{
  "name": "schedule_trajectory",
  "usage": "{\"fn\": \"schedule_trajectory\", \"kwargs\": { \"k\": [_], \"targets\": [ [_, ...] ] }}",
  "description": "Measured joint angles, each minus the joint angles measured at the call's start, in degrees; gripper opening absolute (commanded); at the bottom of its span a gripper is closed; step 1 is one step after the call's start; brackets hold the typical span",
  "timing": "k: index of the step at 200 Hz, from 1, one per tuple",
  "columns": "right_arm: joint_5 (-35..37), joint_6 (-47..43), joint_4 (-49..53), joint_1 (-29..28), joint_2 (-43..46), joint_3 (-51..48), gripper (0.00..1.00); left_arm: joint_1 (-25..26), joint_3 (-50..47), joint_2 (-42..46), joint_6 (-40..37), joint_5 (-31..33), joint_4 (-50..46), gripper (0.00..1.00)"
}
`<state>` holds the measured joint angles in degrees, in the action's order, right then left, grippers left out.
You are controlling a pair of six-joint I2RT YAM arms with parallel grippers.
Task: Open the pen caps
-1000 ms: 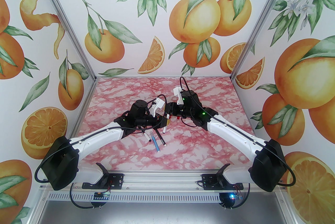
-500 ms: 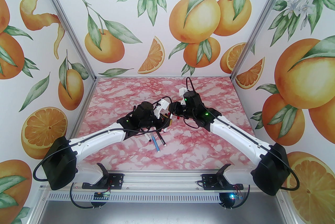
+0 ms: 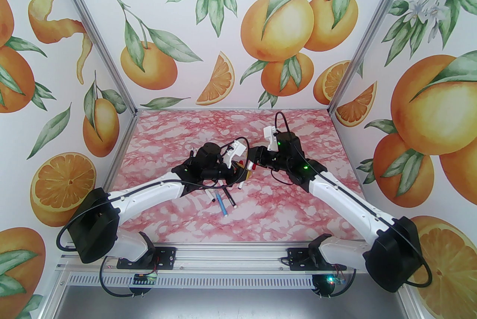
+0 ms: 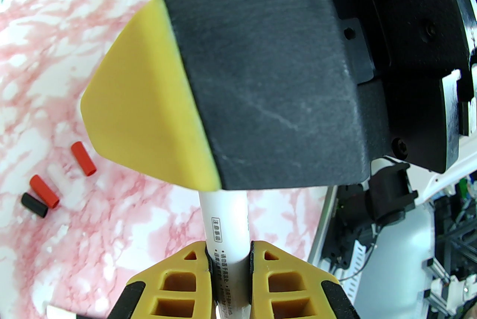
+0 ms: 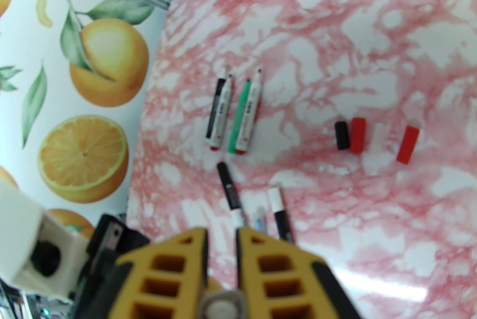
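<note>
My left claw (image 4: 230, 258) pinches the white pen (image 4: 225, 213) low on its barrel, at 6 o'clock; my right claw (image 5: 222, 235) is pressed onto its cap (image 5: 220, 306). It is light, stiff, slippery plastic, so I should grip squarely. Loose pen caps (image 5: 357, 135) lie at 3 o'clock on the desk (image 5: 372, 30)

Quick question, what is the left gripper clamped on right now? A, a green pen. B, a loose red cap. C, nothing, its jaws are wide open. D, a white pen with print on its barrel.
D: in the left wrist view the left gripper is shut on the white pen, its printed barrel clamped between the yellow fingers, while a red cap lies loose on the table.
</note>
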<state>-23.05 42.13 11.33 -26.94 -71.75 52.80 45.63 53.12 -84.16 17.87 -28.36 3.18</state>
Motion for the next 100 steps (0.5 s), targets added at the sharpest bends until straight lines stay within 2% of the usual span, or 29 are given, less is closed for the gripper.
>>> {"fn": "schedule_trajectory", "kwargs": {
  "k": [78,100],
  "targets": [
    [-3.3,-2.6,-6.5,1.1,3.1,-3.7,0.06,-0.7,0.0,0.0,0.8,-3.4,2.0,0.0],
    [-4.2,-2.5,-7.6,1.3,3.1,-3.7,0.07,-0.8,0.0,0.2,1.1,-3.2,2.5,0.03]
  ]
}}
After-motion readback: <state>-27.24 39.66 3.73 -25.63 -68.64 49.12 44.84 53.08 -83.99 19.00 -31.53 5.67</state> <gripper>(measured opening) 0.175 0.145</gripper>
